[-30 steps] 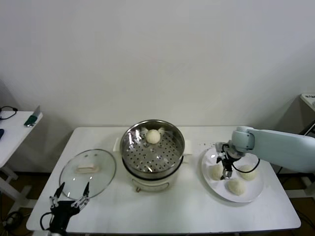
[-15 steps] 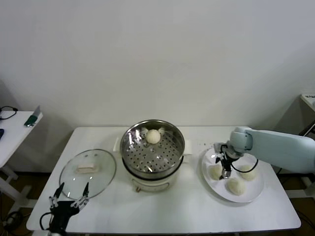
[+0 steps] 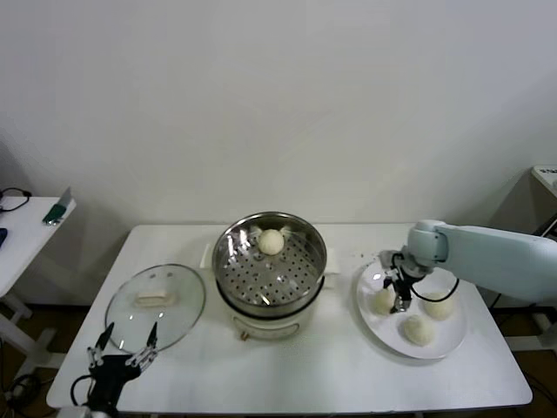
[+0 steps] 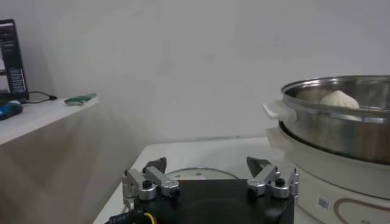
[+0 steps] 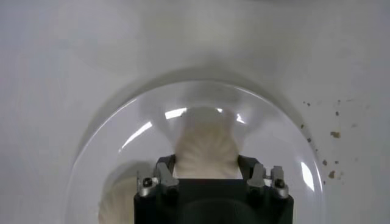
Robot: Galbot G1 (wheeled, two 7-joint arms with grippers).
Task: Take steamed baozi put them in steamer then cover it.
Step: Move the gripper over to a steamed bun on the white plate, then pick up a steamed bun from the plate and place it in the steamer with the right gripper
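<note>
Cream-white baozi (image 5: 206,149) sits pinched in the right gripper (image 5: 207,175) on the plate (image 3: 448,341), ready to lift. One bun's already inside the steamer (image 3: 270,261). Left gripper (image 3: 120,351) idles spread wide by the cover (image 3: 155,305), which lies off so buns can go in.

A table (image 3: 305,374) carries three things in a row. The lid (image 3: 155,306) lies flat at the left. The steamer (image 3: 270,261) stands in the middle, one bun (image 3: 271,241) at the back of its basket. A plate (image 3: 374,324) at the right holds three buns (image 3: 419,329). A side table (image 3: 22,228) stands off to the left.
</note>
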